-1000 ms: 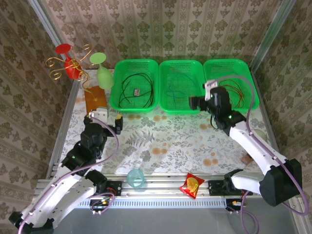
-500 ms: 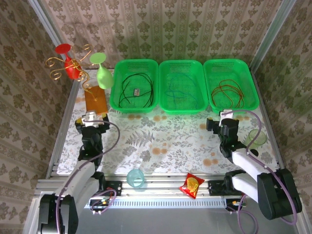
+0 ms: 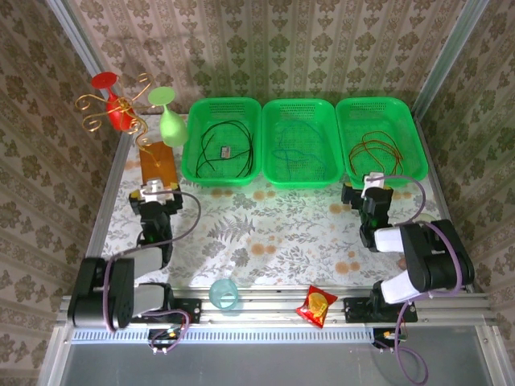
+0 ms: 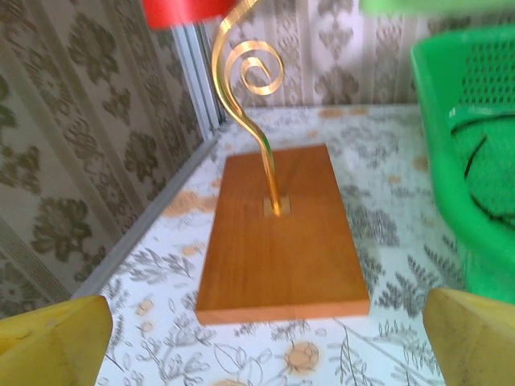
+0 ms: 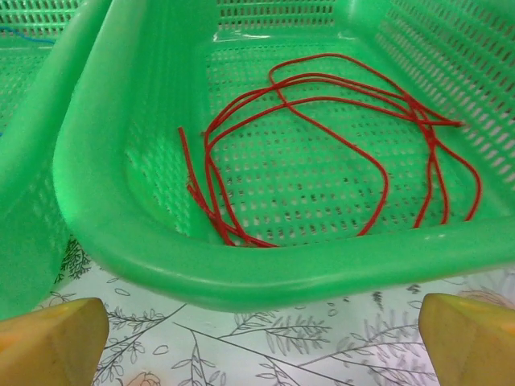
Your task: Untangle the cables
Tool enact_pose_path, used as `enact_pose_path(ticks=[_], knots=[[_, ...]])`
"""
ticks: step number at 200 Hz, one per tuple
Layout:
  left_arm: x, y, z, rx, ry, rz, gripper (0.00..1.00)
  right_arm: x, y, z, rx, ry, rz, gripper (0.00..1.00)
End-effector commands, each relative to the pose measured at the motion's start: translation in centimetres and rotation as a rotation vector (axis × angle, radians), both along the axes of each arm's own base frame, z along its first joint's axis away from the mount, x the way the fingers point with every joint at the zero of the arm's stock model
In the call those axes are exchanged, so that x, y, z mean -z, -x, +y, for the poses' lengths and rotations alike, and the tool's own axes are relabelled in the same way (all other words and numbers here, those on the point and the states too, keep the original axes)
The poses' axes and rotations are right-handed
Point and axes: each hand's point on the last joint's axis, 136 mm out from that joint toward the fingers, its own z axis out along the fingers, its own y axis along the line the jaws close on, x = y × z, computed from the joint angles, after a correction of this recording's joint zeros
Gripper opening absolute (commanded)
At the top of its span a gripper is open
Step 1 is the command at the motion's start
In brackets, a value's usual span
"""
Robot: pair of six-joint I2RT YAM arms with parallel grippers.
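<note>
While the red cable [image 5: 211,161] lies in a basket [image 5: 241,273], left claw [image 4: 261,342] and right claw [image 5: 261,338] wide apart, empty.

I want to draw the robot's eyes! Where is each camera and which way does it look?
Top camera: above and behind the arms, looking down at the table; both arms show, left gripper and right gripper open.
Left wrist camera: low on the left arm, facing the wooden stand base; its yellow fingertips in the bottom corners.
Right wrist camera: low on the right arm, facing the right basket holding the red cable; yellow fingertips too.
Shared: top view also shows the wooden stand base and red cable.
</note>
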Motion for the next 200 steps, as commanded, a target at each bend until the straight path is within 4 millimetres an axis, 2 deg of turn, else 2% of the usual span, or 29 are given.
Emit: enact_pose_path(ticks=[1,27,40,73,102,200], knots=[[0.0,-0.9,-0.8,0.054,-0.022,-0.06,1.0,-2.3,-1.4,0.6,-0.031,-0.01,-0.097,1.0],[1.9,-2.6,-1.9,0.111,-0.038,-0.011,1.0,-1.8,-2.1,0.8,-0.038,-0.01,-0.047,1.0],[2.2,-3.3,-2.2,0.12,-0.054,0.015,1.0,-1.8,-2.3,0.7,-0.035,-0.009,-0.042,1.0],[3.0,-4.9,-1.1,0.055,-0.035,0.119,1.0,-1.8,-2.3,0.7,-0.034,-0.009,-0.04,1.0],[3.2,-5.0,-0.3,0.058,0.008,0.127,1.0,-1.7,-2.3,0.7,-0.036,-0.012,-0.037,1.0],[3.2,-5.0,-0.5,0.065,0.003,0.128,1.0,-1.7,-2.3,0.6,-0.045,-0.025,-0.037,1.0]])
